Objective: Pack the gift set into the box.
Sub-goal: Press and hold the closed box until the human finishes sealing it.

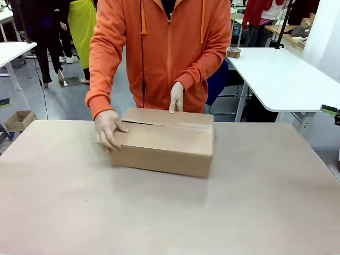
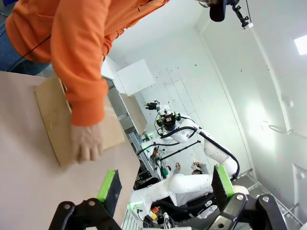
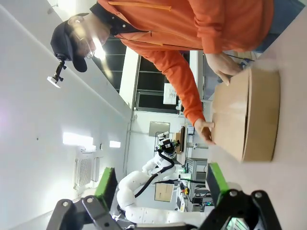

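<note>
Looking across, front view: the box (image 1: 164, 142) is sitting near the middle of the table (image 1: 64, 212). Its flaps are lying shut, and a tape strip (image 1: 186, 126) is showing along the top seam.
Person's hands, front view: one hand (image 1: 109, 130) is lying over a corner of the box. The other hand (image 1: 176, 96) is pressing down on the far edge with its fingertips.
Left wrist view: the left gripper (image 2: 165, 184) is pointing level past the box (image 2: 50, 110) and is well apart from it. Its jaws are standing wide and are holding nothing. The person's hand (image 2: 86, 141) is covering the box corner.
Right wrist view: the right gripper (image 3: 160, 182) is also staying well apart from the box (image 3: 249, 115). Its jaws are spread wide and are empty. Both of the person's hands are touching the carton.
Contents: the shut flaps are hiding what is lying inside.
Handling, my judgement: the corrugated cardboard is looking stiff at the edges and corners but softer along the seam. Its surface is matte, so it is probably not slippery. The weight is probably light to moderate.
Where to hold, my judgement: the box is looking too broad for one pair of jaws. Pressing the two short sides with both grippers, or pinching a flap edge, is seeming safer than pushing on the top.
</note>
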You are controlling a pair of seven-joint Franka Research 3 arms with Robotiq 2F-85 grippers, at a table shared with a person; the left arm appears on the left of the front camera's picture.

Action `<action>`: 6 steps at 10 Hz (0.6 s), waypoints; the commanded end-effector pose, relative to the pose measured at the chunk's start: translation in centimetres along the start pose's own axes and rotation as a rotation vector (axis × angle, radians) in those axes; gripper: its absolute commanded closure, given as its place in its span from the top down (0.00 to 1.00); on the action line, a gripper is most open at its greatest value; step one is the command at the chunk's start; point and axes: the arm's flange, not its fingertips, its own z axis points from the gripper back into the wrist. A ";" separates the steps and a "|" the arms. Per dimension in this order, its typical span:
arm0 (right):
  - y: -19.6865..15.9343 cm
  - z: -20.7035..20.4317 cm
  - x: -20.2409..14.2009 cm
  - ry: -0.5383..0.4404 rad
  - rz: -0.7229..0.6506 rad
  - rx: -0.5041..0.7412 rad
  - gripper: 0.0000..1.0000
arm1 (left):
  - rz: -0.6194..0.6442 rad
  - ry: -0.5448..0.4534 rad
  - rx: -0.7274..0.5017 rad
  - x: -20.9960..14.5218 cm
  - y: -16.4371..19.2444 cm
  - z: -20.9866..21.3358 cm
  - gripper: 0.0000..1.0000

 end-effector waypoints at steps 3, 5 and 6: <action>0.3 0.0 -0.2 0.003 -0.015 0.006 1.00 | -0.019 0.002 0.006 -0.5 0.0 0.0 1.00; 0.3 0.0 -0.2 0.003 -0.015 0.006 1.00 | -0.019 0.002 0.006 -0.5 0.0 0.0 1.00; 0.3 0.0 -0.2 0.003 -0.015 0.006 1.00 | -0.019 0.002 0.006 -0.5 0.0 0.0 1.00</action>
